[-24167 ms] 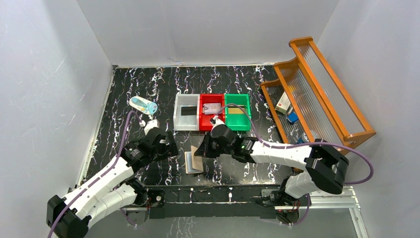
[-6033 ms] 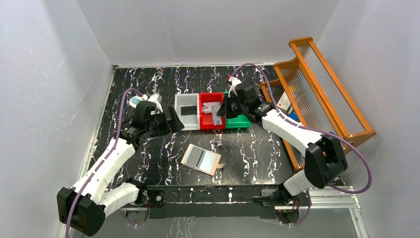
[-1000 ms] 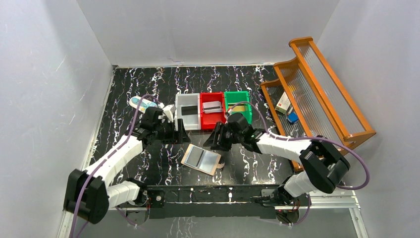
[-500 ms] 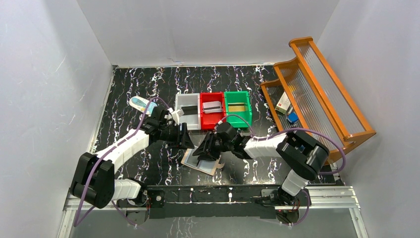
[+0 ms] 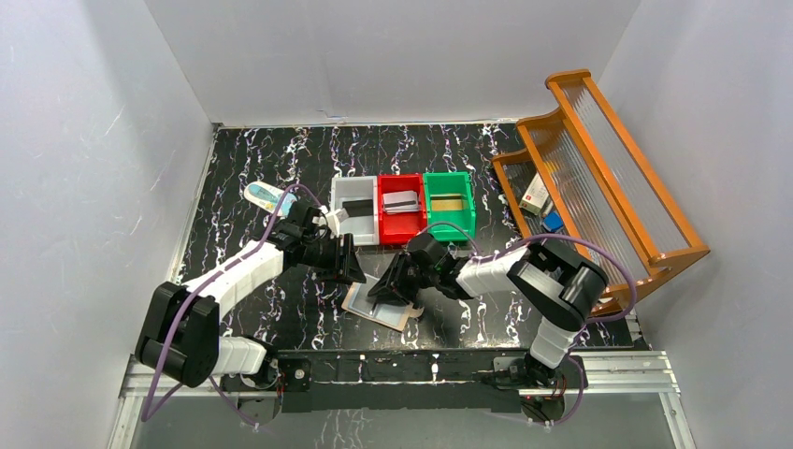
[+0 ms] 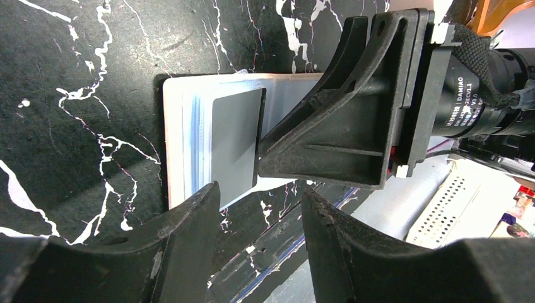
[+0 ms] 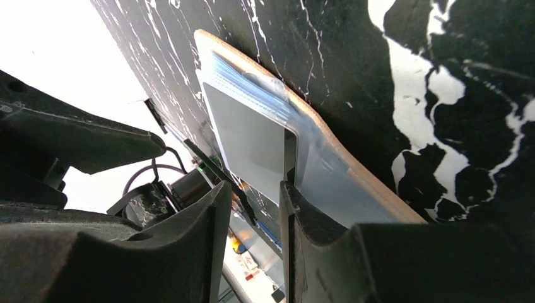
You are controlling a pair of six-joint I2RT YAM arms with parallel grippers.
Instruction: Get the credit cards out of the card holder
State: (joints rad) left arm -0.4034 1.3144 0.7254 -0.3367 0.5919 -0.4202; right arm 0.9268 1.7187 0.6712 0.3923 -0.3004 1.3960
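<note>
Right gripper [image 7: 253,186], narrowly parted, meets the wallet's [image 7: 328,170] one grey card [image 7: 249,145]; left gripper [image 6: 260,192] gapes empty. Overhead adds three binned cards [image 5: 402,201].

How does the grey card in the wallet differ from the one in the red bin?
The dark grey card is tucked in a pale pocket of the open beige wallet; the silvery-grey card lies loose in the red plastic bin. The right gripper is at the wallet card's edge; nothing touches the bin card. Both are flat rectangles.
</note>
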